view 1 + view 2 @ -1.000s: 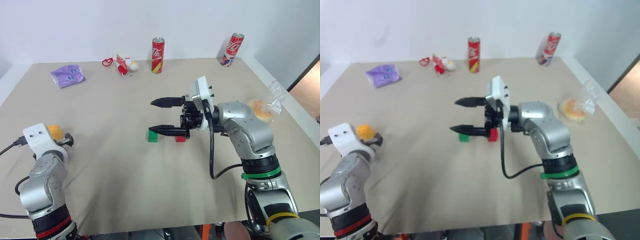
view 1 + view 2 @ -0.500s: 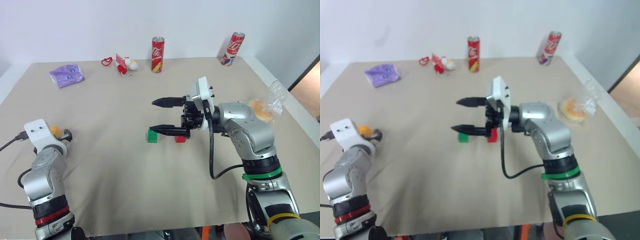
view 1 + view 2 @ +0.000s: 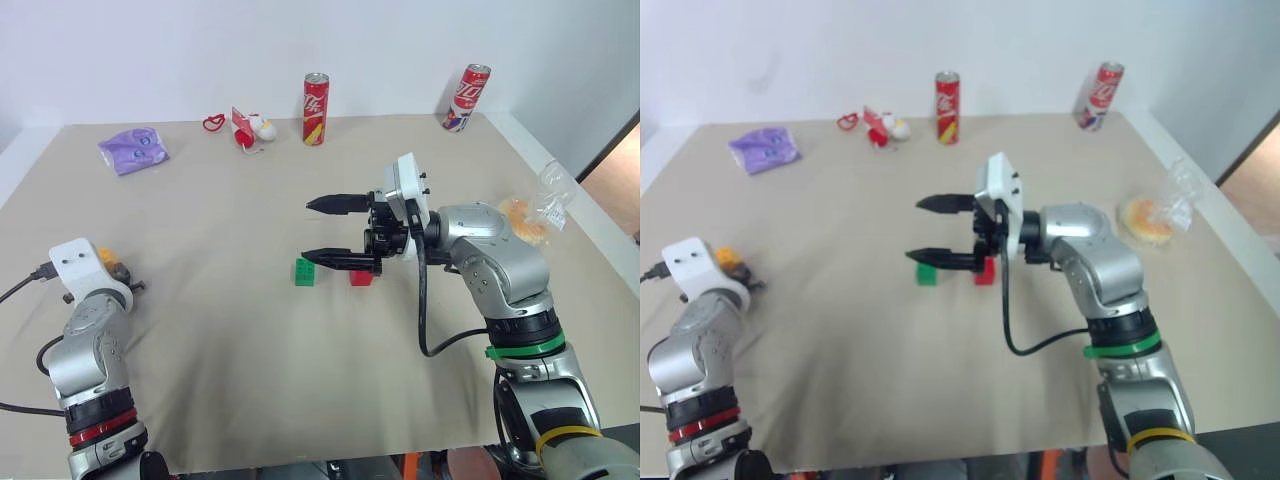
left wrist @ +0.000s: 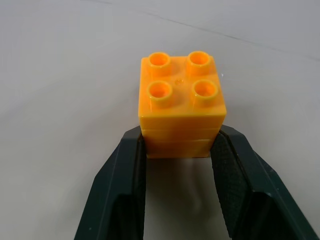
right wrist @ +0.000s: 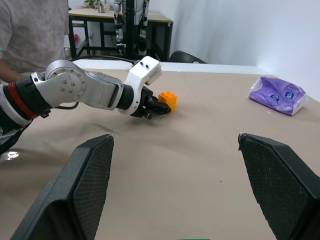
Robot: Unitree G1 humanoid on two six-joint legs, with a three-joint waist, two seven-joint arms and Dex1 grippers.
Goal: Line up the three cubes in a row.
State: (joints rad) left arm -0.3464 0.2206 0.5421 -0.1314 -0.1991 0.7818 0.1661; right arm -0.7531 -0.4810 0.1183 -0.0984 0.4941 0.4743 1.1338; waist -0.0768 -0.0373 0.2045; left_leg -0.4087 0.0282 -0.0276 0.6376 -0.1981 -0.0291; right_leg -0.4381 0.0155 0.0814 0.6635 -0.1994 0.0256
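My left gripper (image 4: 177, 150) squeezes the orange cube (image 4: 181, 104); I should lift it straight, then carry it beside the green cube (image 3: 305, 271); my right gripper (image 3: 320, 230) waits open.

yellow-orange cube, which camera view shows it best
The left wrist view: the yellow-orange cube sits close up, studs visible, the left gripper shut on its sides. The eye views show it mostly hidden behind that wrist; the right wrist view shows it small and far.

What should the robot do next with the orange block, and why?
Probably lift the yellow-orange cube and carry it toward the green cube and red cube. The left gripper is shut on it, far from those two, which sit side by side.
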